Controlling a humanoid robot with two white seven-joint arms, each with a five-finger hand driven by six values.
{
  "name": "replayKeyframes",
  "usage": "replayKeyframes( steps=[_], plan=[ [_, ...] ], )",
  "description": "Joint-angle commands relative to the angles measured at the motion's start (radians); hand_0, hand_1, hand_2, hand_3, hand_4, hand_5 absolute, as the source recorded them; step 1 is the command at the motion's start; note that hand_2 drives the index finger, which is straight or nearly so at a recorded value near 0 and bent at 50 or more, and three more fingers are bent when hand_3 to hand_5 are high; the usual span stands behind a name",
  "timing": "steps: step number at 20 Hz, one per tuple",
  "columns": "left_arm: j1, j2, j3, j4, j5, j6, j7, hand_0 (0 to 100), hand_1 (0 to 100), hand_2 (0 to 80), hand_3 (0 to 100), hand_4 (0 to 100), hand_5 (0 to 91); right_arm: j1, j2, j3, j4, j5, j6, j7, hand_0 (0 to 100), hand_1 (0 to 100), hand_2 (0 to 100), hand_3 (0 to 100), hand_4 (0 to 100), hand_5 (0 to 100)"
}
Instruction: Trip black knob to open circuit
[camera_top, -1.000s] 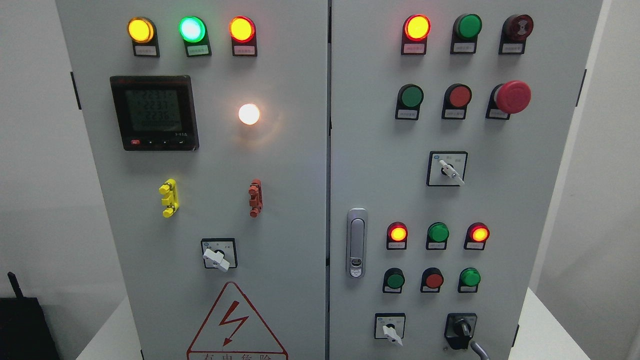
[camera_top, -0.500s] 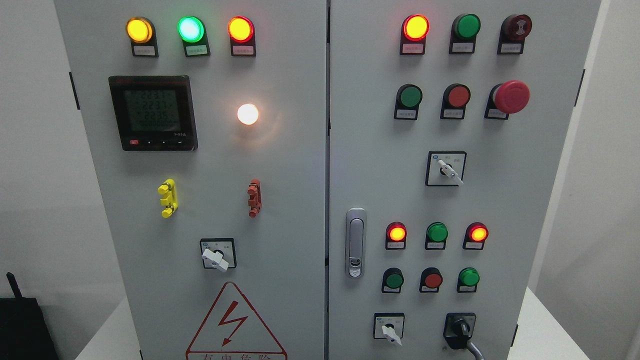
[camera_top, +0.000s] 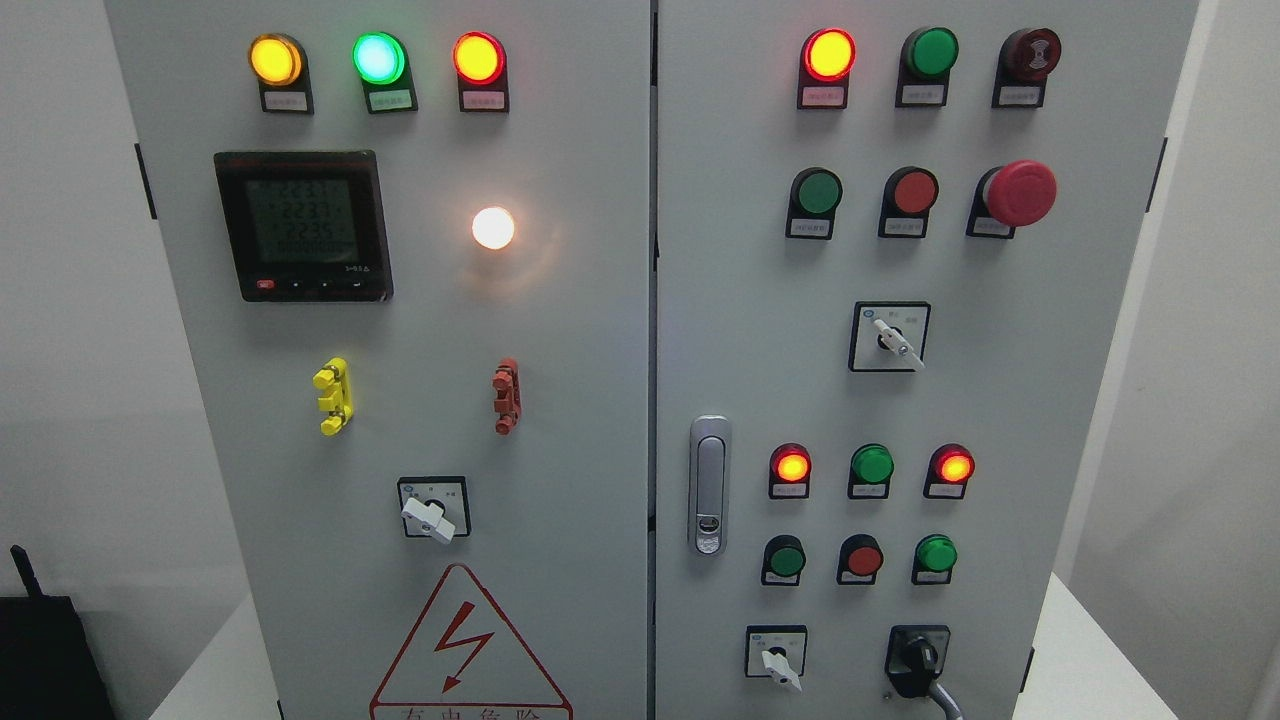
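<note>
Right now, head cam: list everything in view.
cabinet: 1, grey, two doors
left-door lamps: 4, yellow, green, red, white, lit
meter: 1, black, left door top
clips: 2, yellow, red, left door middle
white selectors: 3, one left door, two right
warning triangle: 1, red, left door bottom
latch: 1, silver, right door edge
right-door lamps and buttons: 10, red or green
buzzer: 1, dark red, top right
mushroom button: 1, red, upper right
black knob: 1, right door bottom
black box: 1, lower left corner
right hand: grey tip, bottom edge by knob
</note>
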Motion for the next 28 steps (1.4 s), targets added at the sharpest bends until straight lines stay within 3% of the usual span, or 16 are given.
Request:
replayKeyframes(
  steps=[1, 28],
  plan=[
    [0.000, 0.000, 0.000, 0.000, -0.023, 0.001, 0.000, 12, 39, 0.0, 0, 0, 0.0, -0.003, 0.002, 0.013, -0.006, -0.026, 0.000, 0.002, 0, 0, 0, 100, 98, 100],
    [0.000, 0.000, 0.000, 0.000, -0.023, -0.001, 0.000, 12, 39, 0.0, 0, 0, 0.0, -0.002, 0.003, 0.033, -0.006, -0.026, 0.011, 0.002, 0, 0, 0, 100, 98, 100]
  ],
)
